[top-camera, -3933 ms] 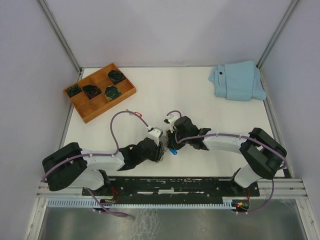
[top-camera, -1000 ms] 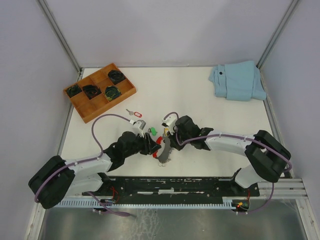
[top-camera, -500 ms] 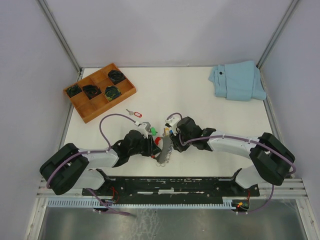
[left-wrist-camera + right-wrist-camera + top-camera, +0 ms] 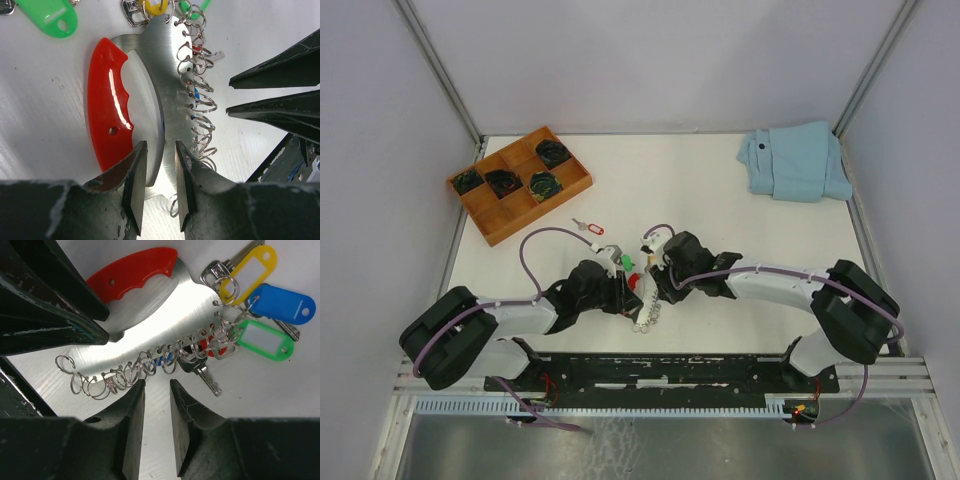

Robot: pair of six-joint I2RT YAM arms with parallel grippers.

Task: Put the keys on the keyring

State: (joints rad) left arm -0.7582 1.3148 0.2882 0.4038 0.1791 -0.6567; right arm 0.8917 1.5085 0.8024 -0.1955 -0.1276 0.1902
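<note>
Near the tray, a red-tagged key lies on the counter. Left end effector sits narrow astride the keyring's plate end, grip unclear; right end effector, narrowly parted and empty, hovers beside its rings.

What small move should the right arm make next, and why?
Probably swing the right gripper over to the green-tagged key, which looks loose, and lower onto it. The left gripper has its jaws shut across the keyring, while the right jaws are open and empty above the split rings. That key lies nearest, right beside the keyring; the red-tagged key lies farther off.
</note>
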